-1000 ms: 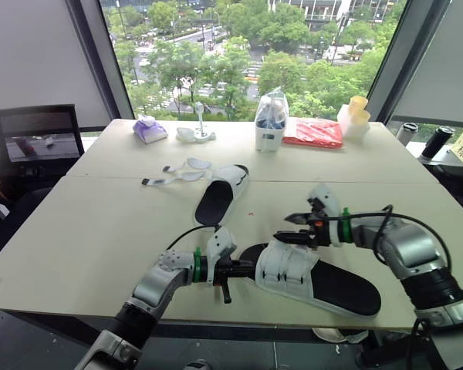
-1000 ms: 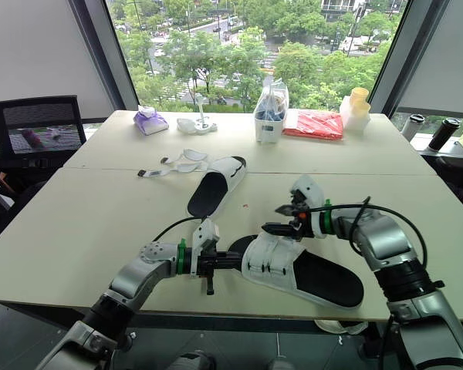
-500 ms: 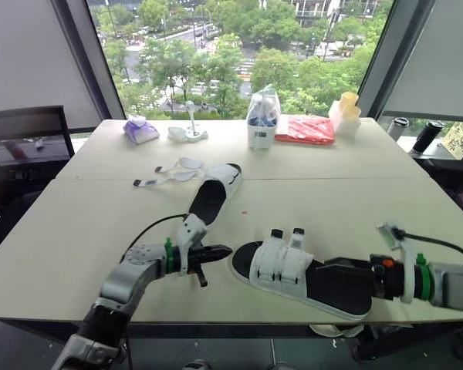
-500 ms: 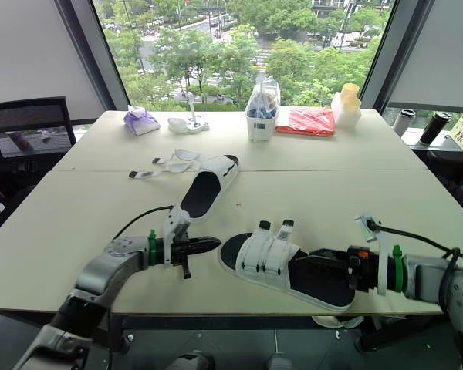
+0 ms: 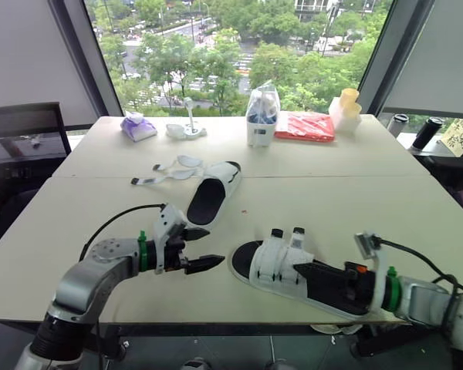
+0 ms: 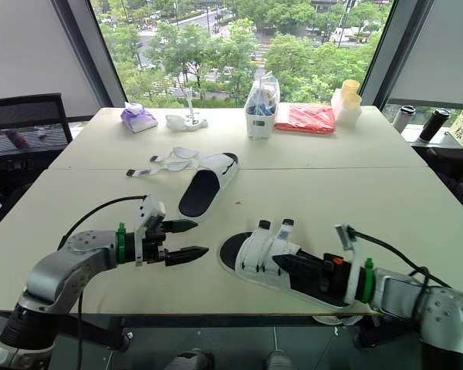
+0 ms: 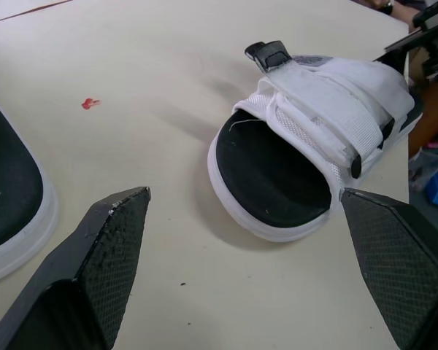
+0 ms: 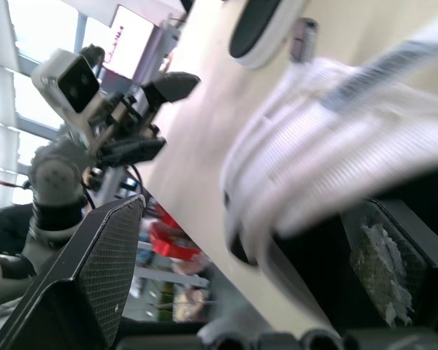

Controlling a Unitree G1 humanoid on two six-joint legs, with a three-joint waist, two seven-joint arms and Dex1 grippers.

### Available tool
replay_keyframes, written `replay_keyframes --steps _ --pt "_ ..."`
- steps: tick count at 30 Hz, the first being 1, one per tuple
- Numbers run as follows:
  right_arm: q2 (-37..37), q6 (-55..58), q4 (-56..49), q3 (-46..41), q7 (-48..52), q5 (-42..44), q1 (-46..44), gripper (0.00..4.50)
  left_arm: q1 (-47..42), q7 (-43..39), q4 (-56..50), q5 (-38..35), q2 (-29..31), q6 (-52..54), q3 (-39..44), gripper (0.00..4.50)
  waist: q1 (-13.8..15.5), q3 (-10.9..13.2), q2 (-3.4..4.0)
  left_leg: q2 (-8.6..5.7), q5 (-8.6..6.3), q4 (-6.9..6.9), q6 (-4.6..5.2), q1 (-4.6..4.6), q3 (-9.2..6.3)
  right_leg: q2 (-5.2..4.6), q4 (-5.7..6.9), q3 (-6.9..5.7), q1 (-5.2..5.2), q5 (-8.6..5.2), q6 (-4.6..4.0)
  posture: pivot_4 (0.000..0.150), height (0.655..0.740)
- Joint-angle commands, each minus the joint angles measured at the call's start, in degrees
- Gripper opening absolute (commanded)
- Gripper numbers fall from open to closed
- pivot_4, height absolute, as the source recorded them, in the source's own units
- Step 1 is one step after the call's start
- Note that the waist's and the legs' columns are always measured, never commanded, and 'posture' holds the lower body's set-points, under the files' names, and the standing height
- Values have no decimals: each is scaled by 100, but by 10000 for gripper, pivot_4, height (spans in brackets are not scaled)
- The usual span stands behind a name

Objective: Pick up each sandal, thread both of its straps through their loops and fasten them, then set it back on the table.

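Near sandal point(image 5: 281, 260), white ribbed mesh straps over a smooth black footbed, sits near the table's point(image 5: 85, 208) front edge. Right gripper point(image 5: 312, 272) is spread low over the footbed. Left gripper point(image 5: 208, 247) is near the rounded toe, its textured fingers wide apart.

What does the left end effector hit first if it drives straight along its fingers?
Likely the toe end of the strapped sandal, centred ahead of the left end effector in its wrist view; how high it rides over the table is unclear.
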Motion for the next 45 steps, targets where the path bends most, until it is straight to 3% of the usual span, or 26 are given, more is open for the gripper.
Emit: replay_keyframes --steps 1,3,9,10,15,25,29,30,31,37,39,45 --pt "279 -169 176 143 -446 60 -279 39657 137 75 -260 -49 51 -44 46 45000 4 6 7 0 0 -4 0 0 0 0 0 1 -2 0 -1 1500 7400" --pt "352 -218 237 186 -574 64 -347 32595 209 113 -311 -42 53 -57 33 45000 19 8 9 -2 0 -8 0 -3 -1 0 0 1 -6 -1 0 1500 7400" --pt "394 -238 269 42 -915 555 -443 1804 363 214 -426 -66 61 -66 48 45000 7 9 9 -6 2 -9 1 -37 4 0 4 5 -40 -1 3 1500 7400" --pt "378 -302 300 -40 -1039 663 -543 164 370 228 -390 -51 54 -91 52 45000 3 9 9 -5 3 -8 1 -37 3 1 7 5 -41 0 3 1500 7400" --pt "534 -1250 804 -584 -2063 568 -1389 164 357 270 -257 16 2 -199 -12 45000 -18 13 16 -4 4 4 0 -36 10 4 18 8 -45 7 -6 1500 7400" --pt "1570 -5316 3280 -1225 -4116 -1675 -3430 164 236 161 245 349 -87 -591 -361 45000 -38 14 19 -6 13 -16 -10 -37 36 26 29 13 -65 22 13 1500 7400" --pt "1568 -6154 4287 -1138 -4057 -2230 -3779 164 260 184 223 369 -123 -602 -405 45000 -66 16 22 -6 20 -39 -22 -35 38 26 30 18 -72 23 14 1500 7400" --pt "1545 -6229 4447 -1081 -3984 -2338 -3811 9237 298 174 181 379 -101 -602 -430 45000 -98 17 24 -6 20 -41 -22 -35 39 26 30 20 -72 24 14 1500 7400" --pt "1526 -6277 4544 -1034 -3953 -2437 -3806 12129 351 146 138 403 -55 -612 -460 45000 -144 17 25 -6 21 -41 -22 -35 39 26 31 20 -72 24 14 1500 7400" --pt "1477 -6135 4533 -1085 -3897 -2511 -3672 44115 458 33 238 535 106 -809 -462 45000 -202 17 25 2 20 -50 -20 13 96 31 64 75 -71 20 8 1500 7400" --pt "1498 -5865 3990 -1072 -4059 -2453 -3357 44657 390 78 305 569 72 -909 -420 45000 -189 17 25 5 21 -44 -18 22 107 33 68 88 -67 11 -7 1500 7400" --pt "1672 -4261 178 -665 -4651 -1480 -1223 44657 -43 501 598 748 -60 -1246 -76 45000 -126 17 25 9 22 -32 -16 22 108 26 98 106 -70 5 2 1500 7400"
